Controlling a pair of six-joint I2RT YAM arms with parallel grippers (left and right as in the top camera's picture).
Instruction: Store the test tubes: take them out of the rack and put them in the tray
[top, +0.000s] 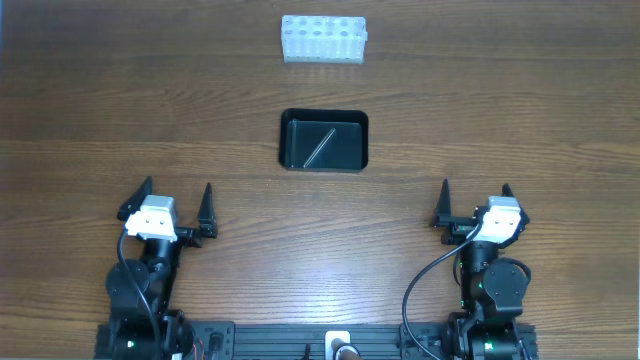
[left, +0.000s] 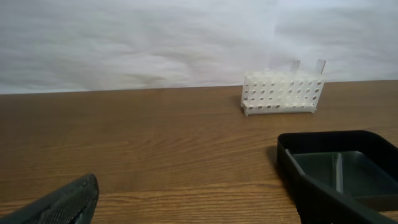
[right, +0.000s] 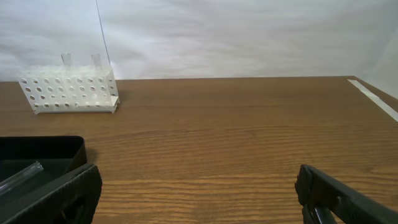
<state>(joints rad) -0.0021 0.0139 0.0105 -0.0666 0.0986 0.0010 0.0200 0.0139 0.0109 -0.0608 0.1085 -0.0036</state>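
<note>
A white perforated rack (top: 323, 40) stands at the far middle of the table. Two clear test tubes (left: 320, 66) stick up from one end of it, also seen as test tubes (right: 65, 60) in the right wrist view. The black tray (top: 345, 150) lies nearer, at the centre, with one clear tube (top: 320, 146) lying slanted inside. My left gripper (top: 177, 190) is open near the front left, well short of the tray (left: 305, 180). My right gripper (top: 475, 190) is open at the front right, with nothing between its fingers (right: 342, 196).
Bare wooden tabletop surrounds the rack (right: 69, 92) and the tray (right: 43, 146). A white wall or sheet rises behind the table's far edge. A pale strip of tape (right: 373, 96) runs along the table's right side.
</note>
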